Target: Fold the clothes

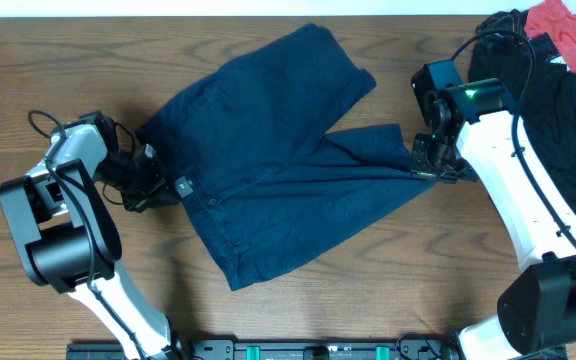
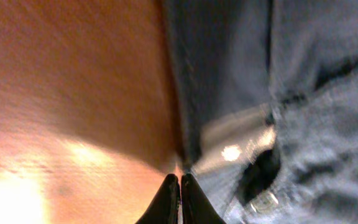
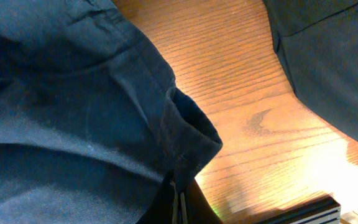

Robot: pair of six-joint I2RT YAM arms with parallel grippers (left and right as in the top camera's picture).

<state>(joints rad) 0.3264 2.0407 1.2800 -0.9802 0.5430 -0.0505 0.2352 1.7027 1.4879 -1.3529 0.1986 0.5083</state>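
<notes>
The clothes [image 1: 278,160] are dark navy shorts lying spread on the wooden table, waistband to the left, the two legs pointing up and to the right. A pale tag [image 1: 183,185] sits by the waistband. My left gripper [image 1: 148,183] is shut at the waistband's edge; in the left wrist view its tips [image 2: 179,183] meet on the cloth's edge [image 2: 229,93], next to the tag [image 2: 235,140] and a button [image 2: 263,200]. My right gripper [image 1: 425,168] is shut on the hem of the right-hand leg; in the right wrist view the hem [image 3: 188,134] bunches up at the fingertips [image 3: 179,199].
A pile of black garments [image 1: 568,110] with a red cloth [image 1: 568,35] on top lies at the far right, close behind my right arm. A black garment's edge [image 3: 328,56] shows in the right wrist view. Bare wood [image 1: 388,270] lies in front of the shorts.
</notes>
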